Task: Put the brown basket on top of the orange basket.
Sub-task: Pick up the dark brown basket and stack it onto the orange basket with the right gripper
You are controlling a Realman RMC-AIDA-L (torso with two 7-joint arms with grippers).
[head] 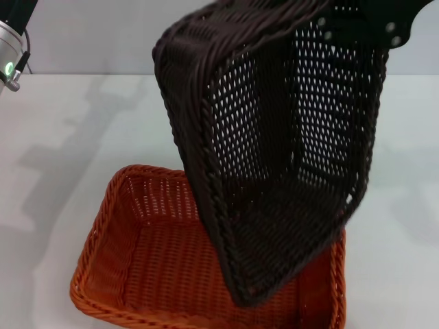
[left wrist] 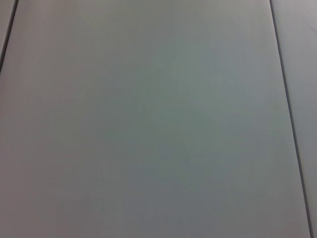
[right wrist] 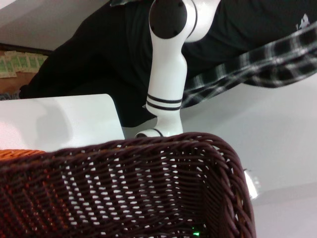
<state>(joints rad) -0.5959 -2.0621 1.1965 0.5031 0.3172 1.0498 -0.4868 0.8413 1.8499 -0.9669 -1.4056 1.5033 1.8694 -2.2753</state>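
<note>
Hanging steeply tilted above the orange basket (head: 158,274), the brown basket (head: 274,157) needs levelling before lowering squarely inside. Right gripper (head: 384,20) grips its far rim; finger state unclear. Left arm (head: 10,55) idles far left of it.

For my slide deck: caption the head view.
Right arm holds the brown basket steeply tilted above the orange basket on the white table.
</note>
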